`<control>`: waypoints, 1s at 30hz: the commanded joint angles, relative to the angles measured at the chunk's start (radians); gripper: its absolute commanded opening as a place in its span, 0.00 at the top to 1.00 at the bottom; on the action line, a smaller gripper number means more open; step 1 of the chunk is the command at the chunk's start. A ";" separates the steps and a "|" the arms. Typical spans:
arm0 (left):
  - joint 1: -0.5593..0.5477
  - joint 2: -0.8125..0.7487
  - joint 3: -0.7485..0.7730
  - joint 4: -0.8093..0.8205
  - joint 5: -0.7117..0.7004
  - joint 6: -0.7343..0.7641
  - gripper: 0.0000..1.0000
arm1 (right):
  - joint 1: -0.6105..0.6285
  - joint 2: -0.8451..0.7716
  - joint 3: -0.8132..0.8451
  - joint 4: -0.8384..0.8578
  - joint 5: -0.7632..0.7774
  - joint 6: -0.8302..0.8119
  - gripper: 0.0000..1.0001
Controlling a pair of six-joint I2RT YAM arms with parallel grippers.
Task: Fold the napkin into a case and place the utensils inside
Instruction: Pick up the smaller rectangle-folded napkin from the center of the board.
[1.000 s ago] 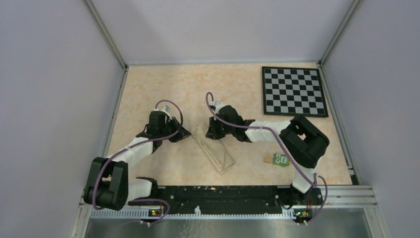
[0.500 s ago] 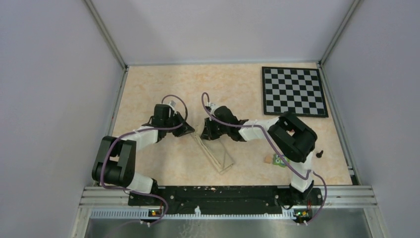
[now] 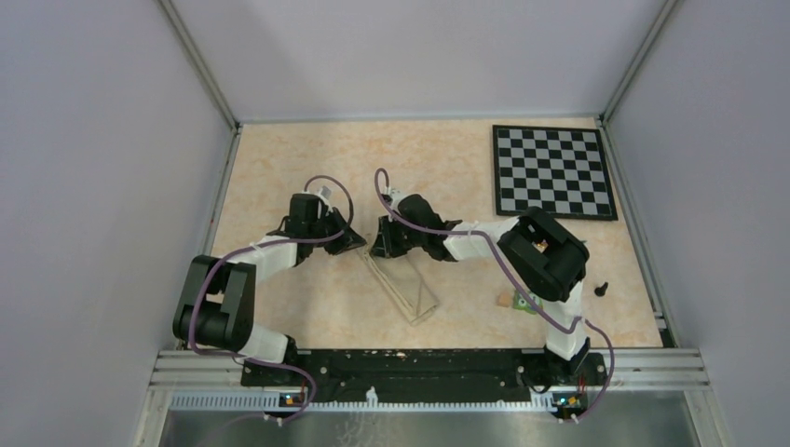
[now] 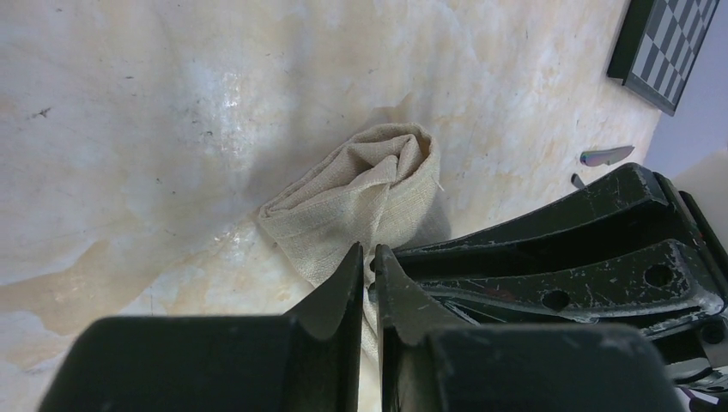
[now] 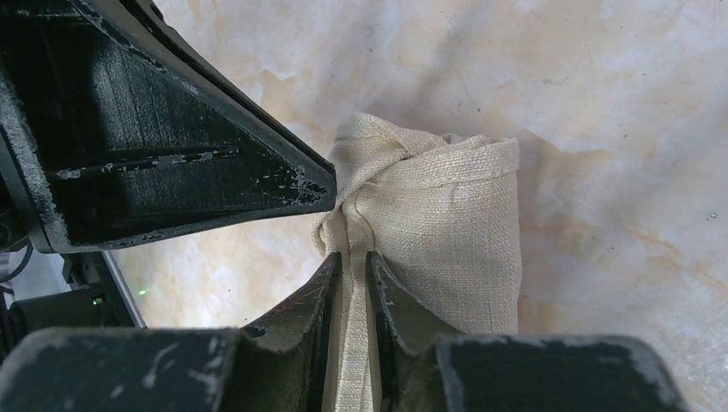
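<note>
Now — napkin (image 3: 407, 291) lies as a narrow strip mid-surface (image 3: 279, 168); left jaws clamped on its 12 o'clock end, right jaws slightly open over it. Close the right, then move both together, cloth taut, so layers don't slip.

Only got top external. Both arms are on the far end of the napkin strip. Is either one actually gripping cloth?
Observer: Left wrist view: the left jaws are shut on a fold of the napkin, and cloth runs down between them.
Operator: And the right?
Observer: Right wrist view: the right jaws are slightly open astride a raised ridge of cloth. The napkin's end is bunched just past their tips.
Operator: No utensils in my view. Any near?
Observer: Left wrist view shows one utensil with a purple-blue tint. It lies toward the chessboard, apart from the cloth.
</note>
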 commanded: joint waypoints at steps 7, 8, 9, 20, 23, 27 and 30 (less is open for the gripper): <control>0.007 -0.073 0.028 -0.019 -0.025 0.038 0.85 | 0.010 0.046 0.069 0.057 -0.031 0.020 0.91; 0.007 -0.068 0.029 -0.019 -0.025 0.039 0.86 | 0.012 0.058 0.075 0.059 -0.034 0.021 0.92; 0.007 -0.062 0.029 -0.017 -0.022 0.039 0.86 | 0.014 0.070 0.079 0.064 -0.038 0.023 0.93; 0.003 0.046 -0.031 0.115 0.060 -0.007 0.89 | 0.028 0.069 0.004 0.107 -0.009 0.039 0.98; 0.003 0.074 -0.044 0.143 0.070 -0.010 0.89 | 0.028 -0.008 0.009 0.058 -0.010 0.021 0.93; 0.003 0.112 -0.053 0.172 0.075 -0.009 0.90 | 0.024 -0.107 -0.026 -0.019 -0.005 -0.022 0.82; 0.003 0.139 -0.053 0.177 0.076 -0.003 0.90 | 0.015 -0.181 -0.122 -0.014 0.001 -0.042 0.78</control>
